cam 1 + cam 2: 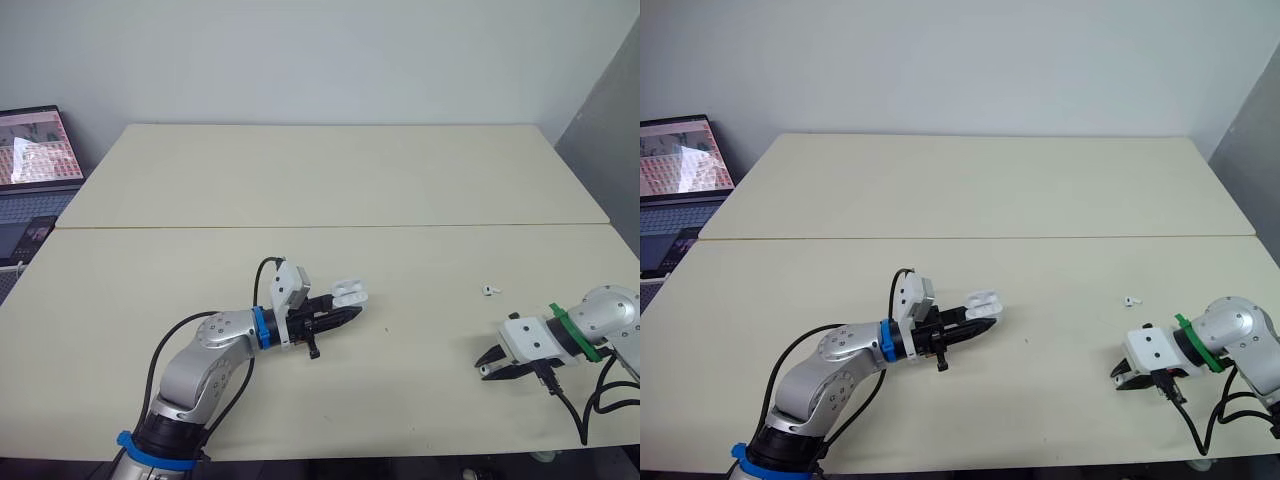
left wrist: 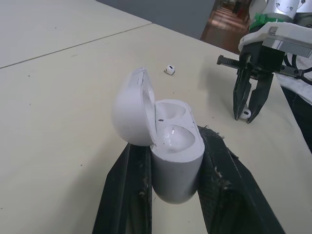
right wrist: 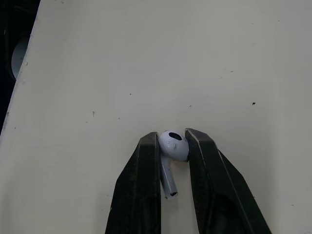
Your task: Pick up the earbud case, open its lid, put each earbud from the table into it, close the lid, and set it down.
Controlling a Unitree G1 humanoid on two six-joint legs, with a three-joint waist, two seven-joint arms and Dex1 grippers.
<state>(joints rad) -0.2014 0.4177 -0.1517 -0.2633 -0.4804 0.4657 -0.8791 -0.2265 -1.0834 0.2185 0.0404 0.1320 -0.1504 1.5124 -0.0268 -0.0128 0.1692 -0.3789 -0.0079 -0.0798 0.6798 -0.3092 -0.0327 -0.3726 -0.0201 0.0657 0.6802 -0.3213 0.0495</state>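
My left gripper (image 1: 340, 316) is shut on the white earbud case (image 2: 168, 146), holding it just above the table near the middle. The case's lid stands open and both sockets look empty. Over at the right front, my right gripper (image 3: 171, 146) is shut on one white earbud (image 3: 173, 145), pinching its round head with the stem hanging between the fingers. A second earbud (image 1: 488, 290) lies on the table further back from the right gripper, also seen as a small white earbud (image 2: 170, 69) in the left wrist view.
A laptop (image 1: 35, 150) with a lit screen sits off the table's far left corner. A seam (image 1: 330, 226) runs across the table between two joined tops. A grey wall panel (image 1: 610, 130) stands at the right.
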